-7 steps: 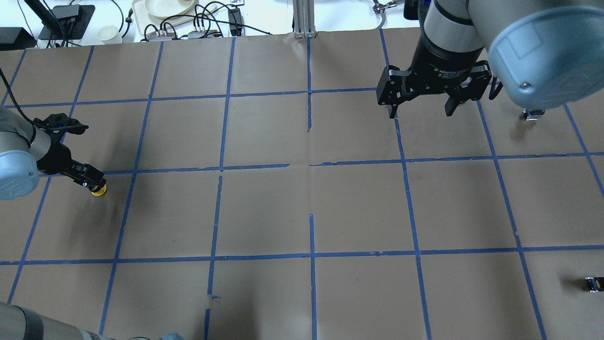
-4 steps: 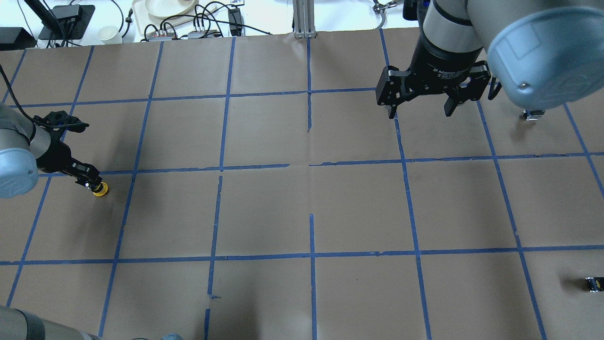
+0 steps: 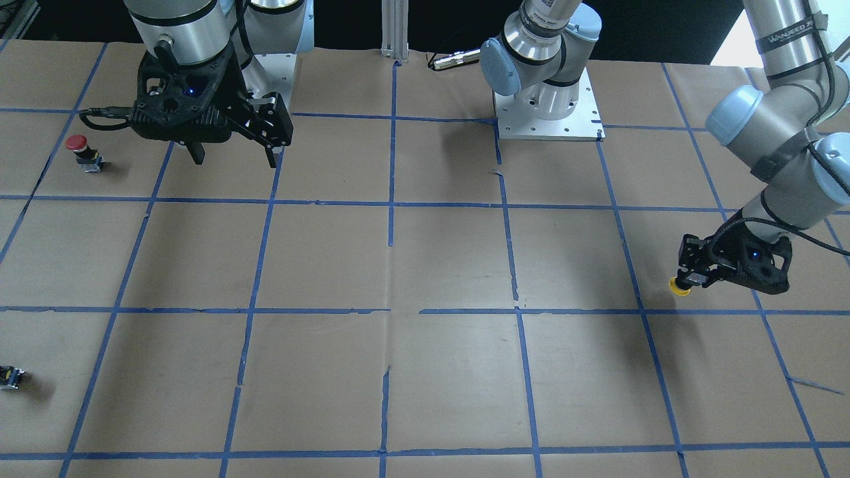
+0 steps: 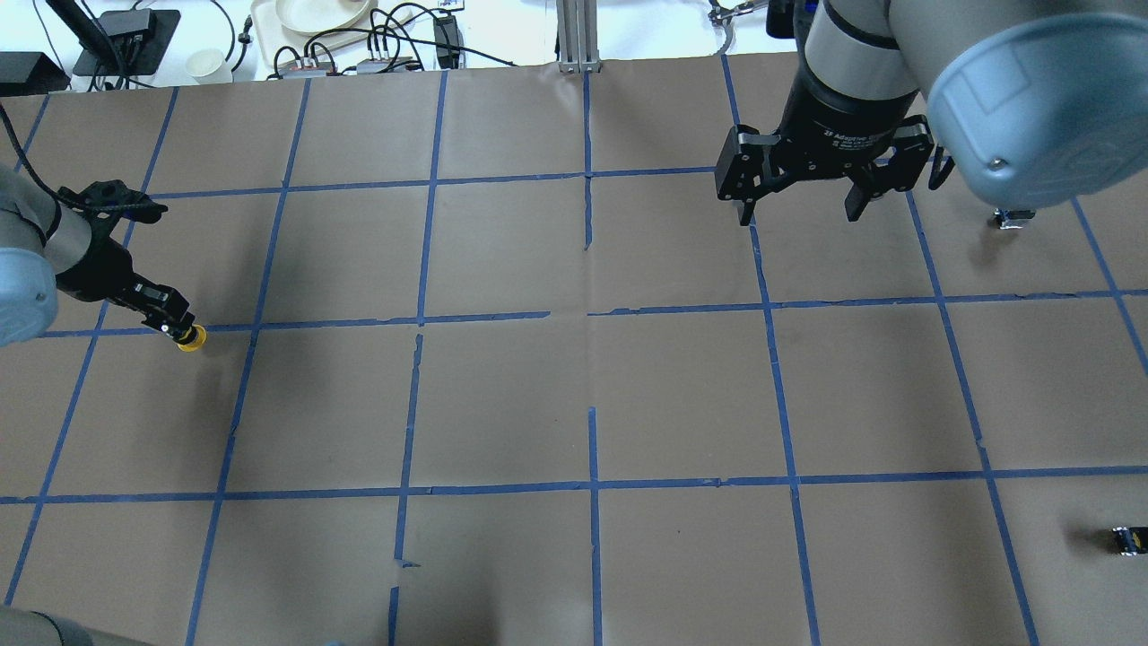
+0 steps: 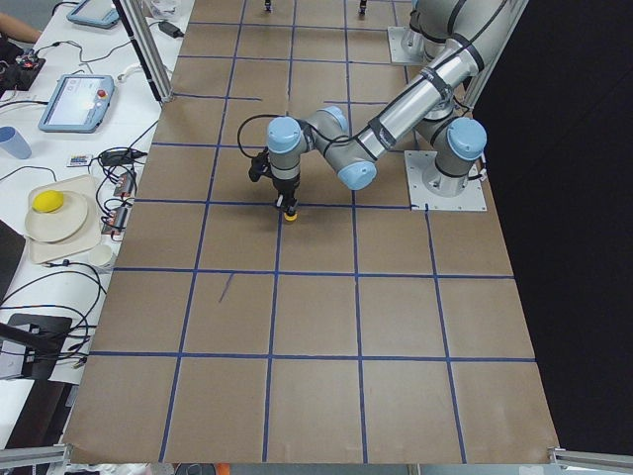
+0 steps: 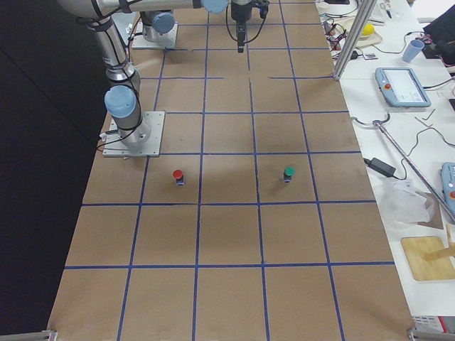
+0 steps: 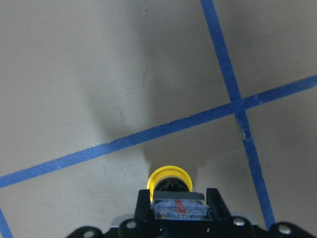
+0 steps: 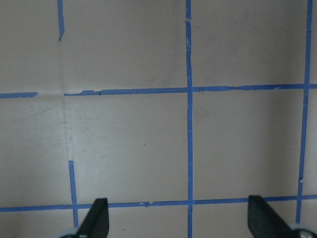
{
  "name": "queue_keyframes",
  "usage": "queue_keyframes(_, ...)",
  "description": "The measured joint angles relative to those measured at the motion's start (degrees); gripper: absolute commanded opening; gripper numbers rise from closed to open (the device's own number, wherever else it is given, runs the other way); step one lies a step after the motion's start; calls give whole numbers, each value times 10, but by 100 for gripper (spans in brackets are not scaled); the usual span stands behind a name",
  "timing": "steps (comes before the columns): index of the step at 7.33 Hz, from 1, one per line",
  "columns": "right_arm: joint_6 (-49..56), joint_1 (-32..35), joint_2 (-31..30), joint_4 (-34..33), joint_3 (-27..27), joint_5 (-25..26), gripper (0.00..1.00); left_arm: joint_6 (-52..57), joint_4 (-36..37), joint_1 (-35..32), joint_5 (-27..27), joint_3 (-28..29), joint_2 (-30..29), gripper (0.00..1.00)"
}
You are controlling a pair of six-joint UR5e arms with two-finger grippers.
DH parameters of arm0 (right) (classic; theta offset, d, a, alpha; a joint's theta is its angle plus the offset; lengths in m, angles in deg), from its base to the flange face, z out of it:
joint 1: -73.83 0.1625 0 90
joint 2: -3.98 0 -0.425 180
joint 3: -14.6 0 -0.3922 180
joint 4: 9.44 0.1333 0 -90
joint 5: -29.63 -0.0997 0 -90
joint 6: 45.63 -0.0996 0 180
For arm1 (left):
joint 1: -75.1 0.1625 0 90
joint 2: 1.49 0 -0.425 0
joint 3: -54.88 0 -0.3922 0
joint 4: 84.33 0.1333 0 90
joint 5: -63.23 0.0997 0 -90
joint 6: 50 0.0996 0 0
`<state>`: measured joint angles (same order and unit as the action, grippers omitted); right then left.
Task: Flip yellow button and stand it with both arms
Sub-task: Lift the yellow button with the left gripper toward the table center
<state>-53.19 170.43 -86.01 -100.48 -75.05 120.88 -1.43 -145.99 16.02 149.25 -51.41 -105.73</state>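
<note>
The yellow button [image 4: 189, 338] is held in my left gripper [image 4: 177, 328] at the table's far left, cap pointing down and close over the paper by a blue tape line. In the left wrist view the yellow cap [image 7: 170, 179] hangs below the grey contact block [image 7: 179, 208], which is clamped between the fingers. The button [image 3: 677, 286] and left gripper [image 3: 687, 277] also show in the front view, and the button shows in the exterior left view [image 5: 289, 212]. My right gripper [image 4: 798, 213] hangs open and empty over the far right squares, its fingertips [image 8: 98, 218] wide apart.
A red-capped button [image 3: 78, 145] stands at the right arm's side, also seen in the exterior right view [image 6: 178, 175]. A green-capped button [image 6: 288, 172] stands at the near right edge. Cables and dishes [image 4: 314, 18] lie beyond the table.
My left gripper, with the yellow button in it, has moved a little towards the far side of the table, onto the tape line. The right arm has not moved.
</note>
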Motion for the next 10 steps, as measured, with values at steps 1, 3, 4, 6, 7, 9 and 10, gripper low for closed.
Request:
queue_keyframes(1,0,0,0,0,0,0,100,-32,-48,-9,-36,26,1,5)
queue_keyframes(3,1,-1,1,1,0,0,100,-95,-110,-33,-141,43,7,4)
queue_keyframes(4,1,-1,1,1,0,0,100,-123,-152,-46,-226,44,17,4)
queue_keyframes(6,2,-2,0,1,0,1,100,-216,-194,-95,-400,44,47,3)
queue_keyframes(7,7,-3,0,1,0,2,100,-274,-198,-125,-485,44,61,3)
queue_keyframes(9,36,-15,-1,-1,5,-2,100,-375,-194,-157,-637,45,79,2)
queue_keyframes(10,62,-50,-4,1,16,-21,100,-410,-193,-167,-694,43,91,2)
